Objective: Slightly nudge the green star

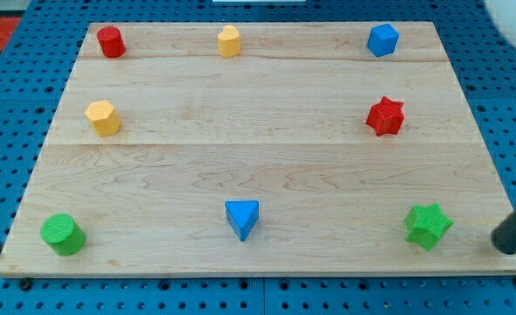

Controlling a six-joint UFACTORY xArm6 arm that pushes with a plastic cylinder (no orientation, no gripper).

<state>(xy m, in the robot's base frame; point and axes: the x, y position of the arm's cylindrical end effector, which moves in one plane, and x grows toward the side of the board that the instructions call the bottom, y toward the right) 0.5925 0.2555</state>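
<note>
The green star [428, 226] lies near the bottom right corner of the wooden board [267, 162]. My tip [506, 246] enters from the view's right edge and stands to the right of the star, slightly lower, with a clear gap between them. It touches no block.
Other blocks on the board: a red star [385, 115] at the right, a blue block [382, 39] at the top right, a yellow block [229, 41] at the top middle, a red cylinder [110, 41] at the top left, a yellow block [103, 117] at the left, a green cylinder [62, 234] at the bottom left, a blue triangle [242, 218] at the bottom middle.
</note>
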